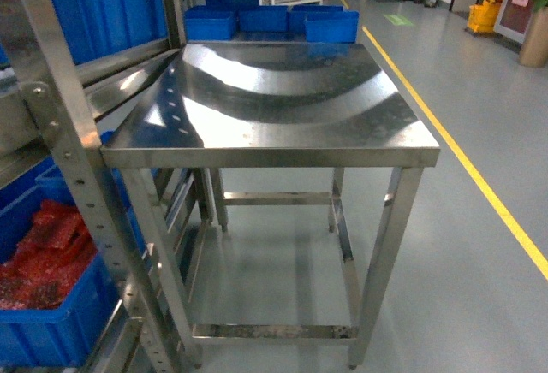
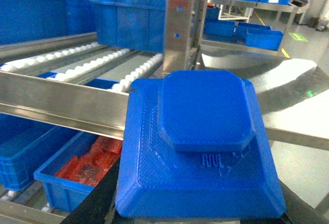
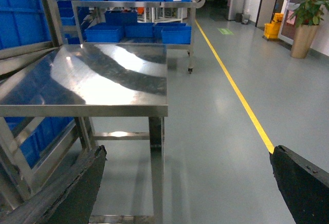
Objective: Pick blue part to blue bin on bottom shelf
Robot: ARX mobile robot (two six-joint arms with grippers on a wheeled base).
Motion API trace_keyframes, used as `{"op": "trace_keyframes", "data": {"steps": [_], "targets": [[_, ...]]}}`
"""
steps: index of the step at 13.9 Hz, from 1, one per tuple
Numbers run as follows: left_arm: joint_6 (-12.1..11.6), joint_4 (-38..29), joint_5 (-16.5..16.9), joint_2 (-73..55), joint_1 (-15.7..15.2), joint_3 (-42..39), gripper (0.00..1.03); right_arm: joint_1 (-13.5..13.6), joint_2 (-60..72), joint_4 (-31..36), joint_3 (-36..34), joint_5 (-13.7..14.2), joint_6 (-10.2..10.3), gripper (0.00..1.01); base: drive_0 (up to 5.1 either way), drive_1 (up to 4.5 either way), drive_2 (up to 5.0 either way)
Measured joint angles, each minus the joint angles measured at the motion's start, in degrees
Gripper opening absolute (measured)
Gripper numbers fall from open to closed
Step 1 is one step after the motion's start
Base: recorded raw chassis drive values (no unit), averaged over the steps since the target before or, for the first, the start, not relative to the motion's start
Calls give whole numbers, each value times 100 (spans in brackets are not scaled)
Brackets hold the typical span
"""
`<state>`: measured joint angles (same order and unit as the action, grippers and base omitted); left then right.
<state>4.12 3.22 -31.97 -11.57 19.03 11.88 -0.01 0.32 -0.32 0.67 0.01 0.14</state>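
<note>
Blue printed plastic, with fine layer lines, is filling the left wrist view: the blue part (image 2: 198, 142) is sitting at the left gripper (image 2: 198, 211), which seems to be holding it from below, though the fingers themselves are hidden. It is hanging beside the roller rails of a higher shelf (image 2: 77, 67). I judge it light, stiff and a little slippery; the flat sloping sides are offering the best hold. Below, a blue bin (image 2: 67, 175) is holding red pieces. The right gripper (image 3: 187, 183) is standing wide open and empty over the floor near the steel table (image 1: 274, 103).
</note>
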Motion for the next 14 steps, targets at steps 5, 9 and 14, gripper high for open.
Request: {"op": "trace_keyframes", "data": {"steps": [5,9,14], "targets": [[0,7,2,0,0,0,43,0,0,9,0,4,0,98,0,0,0],[0,-7,2,0,0,0,43,0,0,2,0,0,2,98,0,0,0],[0,-9,2,0,0,0,43,0,-2,2,0,0,0,98,0,0,0]]}}
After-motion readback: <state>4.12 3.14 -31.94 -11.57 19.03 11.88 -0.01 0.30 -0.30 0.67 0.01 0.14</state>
